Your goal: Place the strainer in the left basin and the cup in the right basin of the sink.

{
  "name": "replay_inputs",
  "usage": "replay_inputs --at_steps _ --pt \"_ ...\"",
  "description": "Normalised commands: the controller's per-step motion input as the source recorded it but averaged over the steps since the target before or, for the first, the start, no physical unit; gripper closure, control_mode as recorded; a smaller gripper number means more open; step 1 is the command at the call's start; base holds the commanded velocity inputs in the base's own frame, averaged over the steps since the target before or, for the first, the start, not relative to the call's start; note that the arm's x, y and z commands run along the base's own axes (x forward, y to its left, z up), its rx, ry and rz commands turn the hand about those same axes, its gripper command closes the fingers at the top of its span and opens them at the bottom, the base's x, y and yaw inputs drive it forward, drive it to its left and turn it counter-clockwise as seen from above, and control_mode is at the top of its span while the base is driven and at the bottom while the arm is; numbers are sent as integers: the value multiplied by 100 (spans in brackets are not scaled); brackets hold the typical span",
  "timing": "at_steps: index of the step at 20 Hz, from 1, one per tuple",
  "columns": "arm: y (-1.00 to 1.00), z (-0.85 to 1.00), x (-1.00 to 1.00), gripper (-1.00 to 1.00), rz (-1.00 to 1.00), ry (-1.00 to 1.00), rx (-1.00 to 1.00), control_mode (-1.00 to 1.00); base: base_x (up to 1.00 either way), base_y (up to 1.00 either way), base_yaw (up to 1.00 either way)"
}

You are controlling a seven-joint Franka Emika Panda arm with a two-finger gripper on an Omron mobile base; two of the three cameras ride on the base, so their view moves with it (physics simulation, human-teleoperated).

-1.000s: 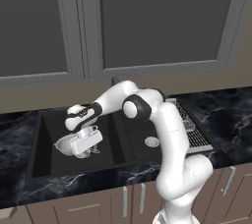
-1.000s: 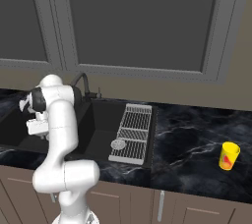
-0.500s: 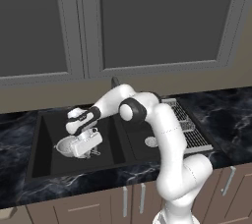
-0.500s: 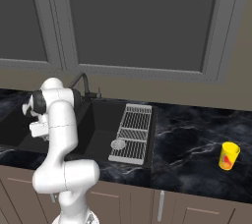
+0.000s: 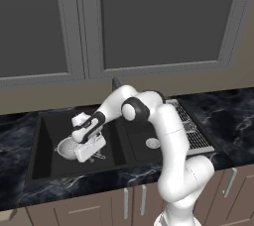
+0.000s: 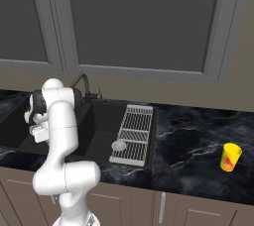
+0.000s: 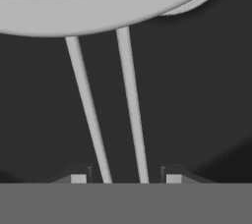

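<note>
The silvery mesh strainer (image 5: pixel 67 148) sits low in the wide left basin (image 5: pixel 54 126) of the black sink; I cannot tell whether it touches the floor. My gripper (image 5: pixel 88 154) is at its right side, shut on its wire handle. In the hand view the strainer's rim (image 7: pixel 123 2) curves across the top. The two handle wires (image 7: pixel 88 110) run down between my gripper's (image 7: pixel 125 179) tips. The narrower right basin (image 5: pixel 144 145) holds nothing but its drain. The yellow cup (image 6: pixel 230 156) stands upright on the counter far to the right.
A dark curved faucet (image 5: pixel 115 84) rises behind the divider between the basins. A flat wire drying rack (image 5: pixel 191 126) lies just right of the right basin. Grey cabinet doors hang above the black marbled counter (image 6: pixel 188 136).
My hand and the strainer have shifted slightly to the right inside the left basin. The cup has stayed where it was.
</note>
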Motion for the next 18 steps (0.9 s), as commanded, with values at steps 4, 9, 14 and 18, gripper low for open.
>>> replay_inputs --at_steps 4,9,14,18 --pt "0 -23 2 100 0 -5 1 -100 0 0 0" --pt "0 0 0 100 0 0 0 -100 0 0 0" --pt "0 0 0 -100 0 0 0 -100 0 0 0" --pt "0 0 0 -100 0 0 0 -100 0 0 0"
